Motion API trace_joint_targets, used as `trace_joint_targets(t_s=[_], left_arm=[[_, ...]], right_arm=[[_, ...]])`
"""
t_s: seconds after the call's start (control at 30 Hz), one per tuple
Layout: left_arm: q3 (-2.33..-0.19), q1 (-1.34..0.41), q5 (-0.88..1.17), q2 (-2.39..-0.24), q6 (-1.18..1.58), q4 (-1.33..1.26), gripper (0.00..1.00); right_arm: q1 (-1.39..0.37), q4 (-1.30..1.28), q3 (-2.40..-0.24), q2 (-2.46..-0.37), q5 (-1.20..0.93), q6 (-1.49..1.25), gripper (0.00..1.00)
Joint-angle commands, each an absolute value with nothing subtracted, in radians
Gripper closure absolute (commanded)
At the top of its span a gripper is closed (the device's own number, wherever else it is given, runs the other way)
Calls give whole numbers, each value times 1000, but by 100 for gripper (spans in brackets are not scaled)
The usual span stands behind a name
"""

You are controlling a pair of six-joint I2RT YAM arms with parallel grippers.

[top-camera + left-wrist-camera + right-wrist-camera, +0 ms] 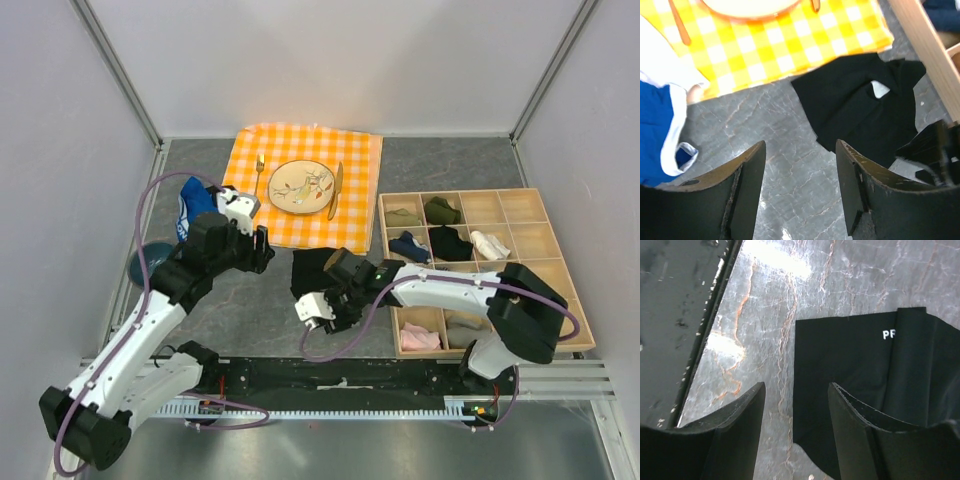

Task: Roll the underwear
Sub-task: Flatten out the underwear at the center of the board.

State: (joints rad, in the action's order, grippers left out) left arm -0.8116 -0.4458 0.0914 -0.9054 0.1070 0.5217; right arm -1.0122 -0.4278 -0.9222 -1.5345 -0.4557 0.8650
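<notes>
Finding the underwear [308, 268] lying unrolled and mostly flat on the grey table [250, 315], just near of the checked cloth [350, 150] and beside the left wall of the wooden tray [560, 262].

Hovering the right gripper [312, 308] low at the garment's near-left corner, with jaws standing apart and clamping nothing. Placing one finger [875, 440] over black fabric and the other [730, 440] over bare table, with the cloth's straight edge running up between them. Noting small white lettering [887, 334] close to another straight edge in the right wrist view, so probably looking along the waistband there.

Holding the left gripper [243, 208] well apart from the underwear, off to the left and somewhat farther back, near the blue garment [195, 200]. Showing jaws open there too, with only bare table between them.

Judging the right arm by far the nearer, already poised on the corner. Needing, for the left arm, a reach to the right and slightly nearward before touching any fabric.

Reading the garment's long axis as running roughly left to right, going by the left wrist view. Treating that as uncertain, with the right arm covering the right part in the top view. Expecting the next move to depend on pinching one straight edge and turning it over toward the opposite side.
</notes>
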Motion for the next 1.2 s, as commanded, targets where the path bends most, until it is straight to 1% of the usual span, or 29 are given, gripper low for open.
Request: trace_joint_targets(t_s=[0.0, 0.07, 0.23, 0.37, 0.43, 0.53, 0.57, 0.63, 0.67, 0.73, 0.8, 0.93, 1.07, 1.1, 1.13, 1.17], left_arm=[[-770, -453, 5, -813, 51, 476, 35], [-767, -453, 5, -799, 57, 477, 35], [-765, -453, -40, -755, 57, 483, 35], [-764, -453, -35, -739, 57, 485, 35], [-765, -453, -31, -736, 57, 485, 35], [-769, -453, -20, -735, 57, 486, 35], [-769, -453, -17, -733, 57, 486, 36], [-769, -453, -15, -730, 57, 486, 35], [-769, -453, -17, -726, 57, 486, 35], [-767, -453, -18, -719, 57, 486, 35], [-765, -453, -26, -710, 57, 483, 35], [-764, -453, -35, -707, 57, 483, 35], [-762, -453, -44, -707, 57, 483, 35], [-759, -453, -46, -707, 57, 482, 35], [-761, -453, -46, -709, 57, 483, 35], [-758, -453, -43, -709, 57, 482, 35]], right_arm=[[-1086, -364, -931, -1606, -310, 899, 39], [-1110, -357, -934, -1640, -278, 899, 39], [-1112, -359, -963, -1701, -250, 859, 45], [-1109, -362, -974, -1744, -230, 835, 57], [-1112, -362, -983, -1772, -216, 821, 60], [-1112, -371, -996, -1805, -206, 810, 67], [-1112, -385, -999, -1813, -209, 808, 75], [-1112, -412, -1014, -1827, -241, 804, 86], [-1111, -423, -1020, -1827, -262, 795, 96], [-1121, -452, -1045, -1819, -337, 782, 100], [-1146, -477, -1081, -1812, -388, 762, 100], [-1274, -572, -1207, -1830, -521, 735, 100], [-1313, -600, -1322, -1876, -581, 690, 99], [-1313, -604, -1353, -1890, -574, 683, 97], [-1310, -629, -1364, -1919, -562, 684, 91], [-1304, -643, -1368, -1930, -555, 695, 81]])
